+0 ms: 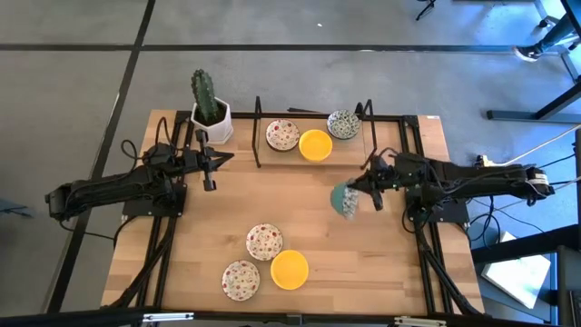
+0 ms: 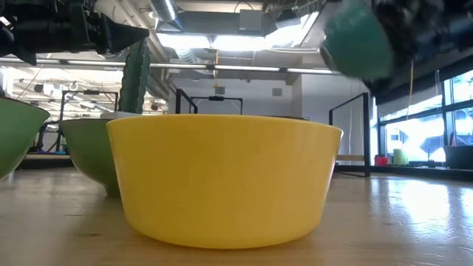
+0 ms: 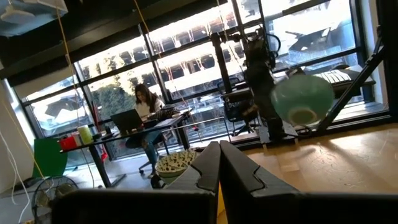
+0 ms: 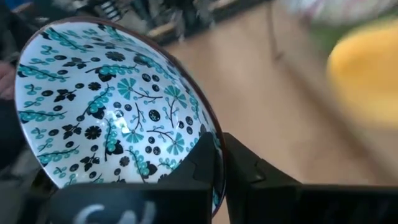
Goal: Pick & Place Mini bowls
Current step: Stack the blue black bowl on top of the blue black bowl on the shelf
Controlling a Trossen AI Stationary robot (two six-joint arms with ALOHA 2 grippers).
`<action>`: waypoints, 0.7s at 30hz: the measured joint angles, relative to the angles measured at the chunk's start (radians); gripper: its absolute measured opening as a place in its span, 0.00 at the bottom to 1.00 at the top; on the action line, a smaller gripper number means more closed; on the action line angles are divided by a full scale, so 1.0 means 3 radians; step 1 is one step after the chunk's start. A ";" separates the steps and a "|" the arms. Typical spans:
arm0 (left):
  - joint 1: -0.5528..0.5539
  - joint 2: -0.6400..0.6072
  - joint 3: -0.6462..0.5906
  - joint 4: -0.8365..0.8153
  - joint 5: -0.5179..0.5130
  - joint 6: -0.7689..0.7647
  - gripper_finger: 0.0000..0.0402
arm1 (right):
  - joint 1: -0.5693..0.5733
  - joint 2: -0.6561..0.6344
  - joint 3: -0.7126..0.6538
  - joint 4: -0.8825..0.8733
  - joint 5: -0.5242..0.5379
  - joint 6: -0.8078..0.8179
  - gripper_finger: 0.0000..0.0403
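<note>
Right gripper (image 4: 217, 163) up off the table (image 1: 381, 263) right of centre, jaws pinched on the rim of a tilted green-blue patterned bowl (image 4: 112, 106), rest of the bowl sticking out past them, lower edge cut off; left gripper (image 1: 210, 169) clenched on nothing, near the cactus pot (image 1: 211, 123).

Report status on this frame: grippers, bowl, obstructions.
Right gripper shut on green-blue patterned bowl, held tilted above mid-table. Left gripper shut, empty, waiting near cactus pot. Nothing in the way.
</note>
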 joint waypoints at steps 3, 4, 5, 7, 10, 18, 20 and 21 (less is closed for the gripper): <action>0.0000 0.0000 0.0000 -0.0001 0.0000 -0.0006 0.01 | 0.0000 0.0104 0.0458 -0.0371 0.0342 -0.0252 0.03; 0.0000 0.0000 0.0000 -0.0001 0.0000 -0.0007 0.01 | 0.0000 0.0170 0.0639 -0.0561 0.0489 -0.0336 0.03; 0.0000 0.0000 0.0000 -0.0001 0.0000 -0.0006 0.01 | 0.0000 0.0246 0.0821 -0.0743 0.0652 -0.0435 0.03; 0.0000 0.0000 0.0000 -0.0001 0.0000 -0.0005 0.01 | -0.0002 0.0414 0.1155 -0.1054 0.0997 -0.0630 0.03; 0.0000 0.0000 0.0000 -0.0001 0.0000 -0.0004 0.01 | -0.0086 0.0694 0.1632 -0.1392 0.1382 -0.0881 0.03; 0.0000 0.0000 0.0000 -0.0001 0.0000 -0.0004 0.01 | -0.0697 0.1415 0.2794 -0.1996 0.1783 -0.1500 0.03; 0.0000 0.0001 0.0000 -0.0001 0.0000 -0.0003 0.01 | -0.0935 0.1621 0.3131 -0.2227 0.1774 -0.1626 0.03; 0.0000 0.0000 0.0000 -0.0001 0.0000 -0.0003 0.01 | -0.1072 0.1729 0.3302 -0.2380 0.1756 -0.1653 0.03</action>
